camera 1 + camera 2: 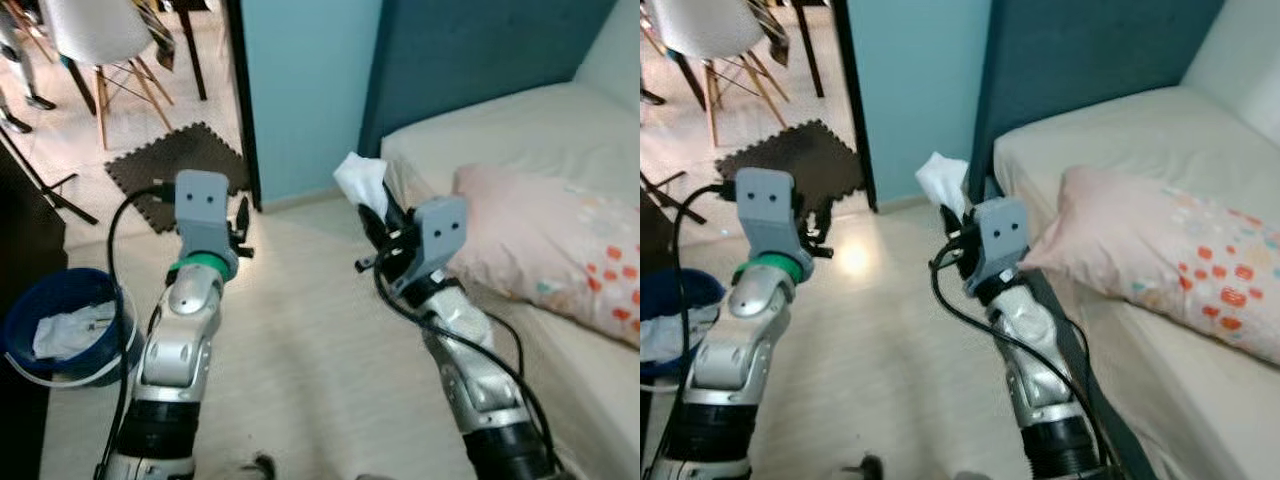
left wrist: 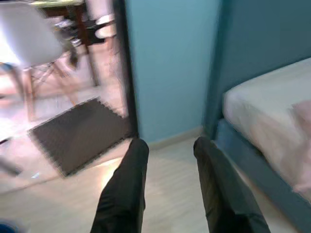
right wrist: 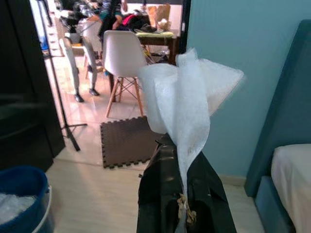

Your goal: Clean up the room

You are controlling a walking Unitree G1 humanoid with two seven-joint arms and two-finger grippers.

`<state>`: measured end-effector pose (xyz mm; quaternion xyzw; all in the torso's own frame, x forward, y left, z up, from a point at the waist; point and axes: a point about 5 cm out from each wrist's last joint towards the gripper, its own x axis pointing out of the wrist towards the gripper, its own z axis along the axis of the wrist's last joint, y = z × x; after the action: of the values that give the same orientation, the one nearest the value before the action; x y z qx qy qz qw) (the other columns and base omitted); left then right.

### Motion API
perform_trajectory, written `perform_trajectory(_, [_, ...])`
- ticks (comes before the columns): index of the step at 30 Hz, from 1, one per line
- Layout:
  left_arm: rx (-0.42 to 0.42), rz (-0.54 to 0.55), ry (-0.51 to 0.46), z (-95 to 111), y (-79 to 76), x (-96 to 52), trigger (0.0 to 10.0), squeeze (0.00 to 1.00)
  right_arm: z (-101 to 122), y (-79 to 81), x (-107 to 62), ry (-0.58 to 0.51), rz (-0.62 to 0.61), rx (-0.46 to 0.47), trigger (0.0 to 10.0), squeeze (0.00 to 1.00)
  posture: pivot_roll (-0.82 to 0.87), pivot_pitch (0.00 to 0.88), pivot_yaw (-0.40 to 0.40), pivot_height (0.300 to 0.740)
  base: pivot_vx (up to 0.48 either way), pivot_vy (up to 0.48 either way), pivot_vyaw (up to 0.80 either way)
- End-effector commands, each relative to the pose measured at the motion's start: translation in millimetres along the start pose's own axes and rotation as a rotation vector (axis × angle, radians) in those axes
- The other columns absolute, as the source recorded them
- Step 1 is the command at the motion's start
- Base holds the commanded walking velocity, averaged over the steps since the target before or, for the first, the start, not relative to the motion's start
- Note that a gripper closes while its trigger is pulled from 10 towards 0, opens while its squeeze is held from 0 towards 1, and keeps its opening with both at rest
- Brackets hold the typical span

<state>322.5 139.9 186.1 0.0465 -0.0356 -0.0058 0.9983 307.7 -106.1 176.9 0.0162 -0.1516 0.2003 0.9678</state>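
Pale floor (image 1: pixel 300 330) runs between the bed (image 1: pixel 500 130) and a blue bin (image 1: pixel 65 325) at my left. My right gripper (image 3: pixel 182 160) holds its fingers clamped on a white tissue (image 3: pixel 187 97), raised above the floor beside the bed. My left gripper (image 2: pixel 167 150) hovers, fingers apart.

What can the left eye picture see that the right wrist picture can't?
The left eye view alone has the pink pillow on the bed and the open, empty left gripper. The right wrist view alone has a cluttered table. Both show the white tissue pinched in the right gripper, the blue bin, the dark mat and a white chair.
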Motion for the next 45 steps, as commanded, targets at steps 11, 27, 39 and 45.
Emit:
perform_trajectory(11, [0.006, 0.016, 0.020, -4.3, 1.9, 0.1, 10.0, 0.00, -10.4, -7.7, -2.9, 0.060, -0.065, 0.016, 10.0, 0.00, -0.10, 0.000, 0.003, 0.714, 0.000, 0.000, 0.53])
perform_trajectory(27, [0.011, 0.018, 0.024, -6.1, 1.6, 0.3, 10.0, 0.00, -8.5, -11.5, -2.9, 0.046, -0.103, 0.034, 10.0, 0.00, -0.10, 0.000, 0.009, 0.740, 0.000, 0.000, 0.00])
perform_trajectory(39, [0.012, 0.023, 0.014, -5.5, 2.3, -0.1, 10.0, 0.00, -9.2, -5.7, -2.9, 0.049, -0.063, -0.025, 10.0, 0.00, -0.10, 0.000, 0.008, 0.740, 0.399, 0.000, 0.36])
perform_trajectory(45, [0.011, 0.025, 0.015, -5.5, 2.3, -0.3, 10.0, 0.00, -8.7, -7.3, -2.5, 0.048, -0.074, -0.019, 10.0, 0.00, -0.10, 0.003, 0.007, 0.740, 0.469, 0.000, 0.54])
